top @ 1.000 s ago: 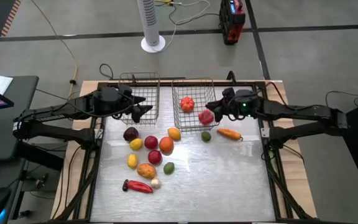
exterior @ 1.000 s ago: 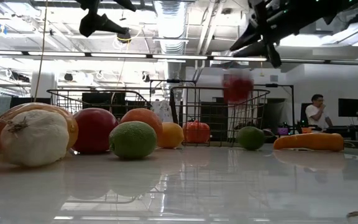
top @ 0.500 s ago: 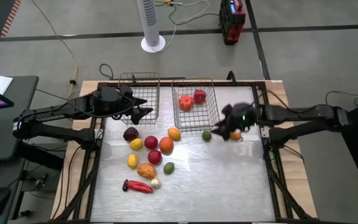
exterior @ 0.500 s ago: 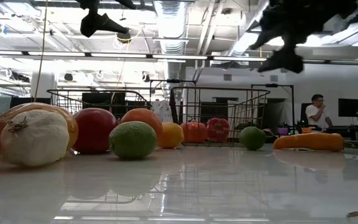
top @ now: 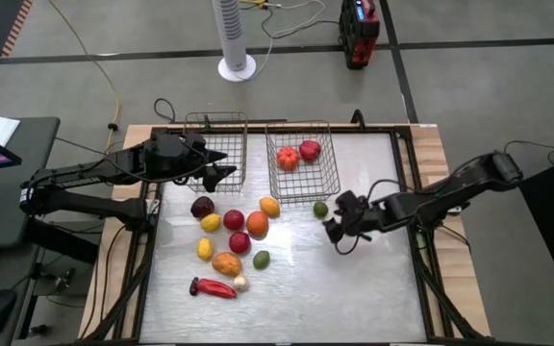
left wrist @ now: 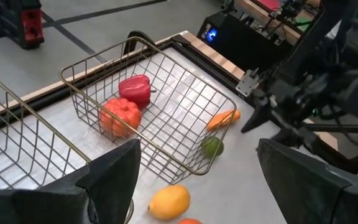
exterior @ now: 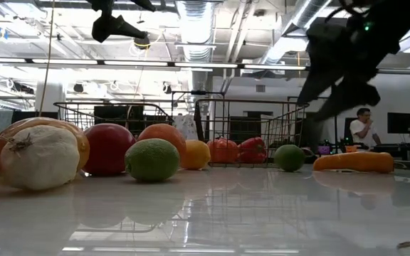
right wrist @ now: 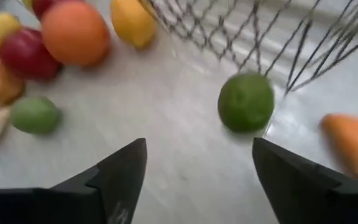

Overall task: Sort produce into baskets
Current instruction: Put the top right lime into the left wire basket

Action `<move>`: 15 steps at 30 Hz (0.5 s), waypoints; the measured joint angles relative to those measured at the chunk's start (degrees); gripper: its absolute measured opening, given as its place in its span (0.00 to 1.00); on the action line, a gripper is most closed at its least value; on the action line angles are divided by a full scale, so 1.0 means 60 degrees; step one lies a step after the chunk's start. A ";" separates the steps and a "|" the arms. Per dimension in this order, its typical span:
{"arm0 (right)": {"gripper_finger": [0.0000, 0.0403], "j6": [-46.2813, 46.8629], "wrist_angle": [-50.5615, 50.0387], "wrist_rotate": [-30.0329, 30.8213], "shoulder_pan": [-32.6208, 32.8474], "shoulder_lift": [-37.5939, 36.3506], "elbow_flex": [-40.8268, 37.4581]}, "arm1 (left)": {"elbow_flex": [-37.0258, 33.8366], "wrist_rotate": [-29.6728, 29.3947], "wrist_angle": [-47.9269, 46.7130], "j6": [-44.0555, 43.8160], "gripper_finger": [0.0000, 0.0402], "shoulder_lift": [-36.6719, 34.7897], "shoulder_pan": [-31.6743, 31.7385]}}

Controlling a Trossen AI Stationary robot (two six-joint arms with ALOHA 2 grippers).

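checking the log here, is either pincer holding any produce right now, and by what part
Nothing is held. The right pincer is open and empty near the green lime; the left pincer is open and empty over the baskets.

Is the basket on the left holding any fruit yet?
No, the left basket is bare wire, while the right basket holds two red pieces.

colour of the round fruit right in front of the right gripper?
Green. The round fruit shows best in the right wrist view, lying beside the basket.

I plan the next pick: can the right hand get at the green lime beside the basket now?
Probably yes: the open right hand hangs near the lime, with bare table between them and the basket only behind it.
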 joint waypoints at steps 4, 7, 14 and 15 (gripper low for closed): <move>0.94 0.0194 0.0359 -0.0146 0.0026 0.0833 0.0004 | 0.0000 0.0016 0.0000 0.0001 0.78 0.0000 0.0000; 0.98 0.0241 0.0466 -0.0153 0.0004 0.1254 0.0011 | 0.0000 0.0027 -0.0012 0.0001 0.78 0.0000 0.0000; 0.94 0.0437 0.1083 0.0847 0.0136 0.2008 0.0011 | 0.0000 0.0267 -0.0204 0.0034 0.78 0.0000 0.0000; 0.94 0.0469 0.1244 0.1172 0.0189 0.2111 0.0011 | 0.0000 0.0267 -0.0301 0.0034 0.78 0.0000 0.0000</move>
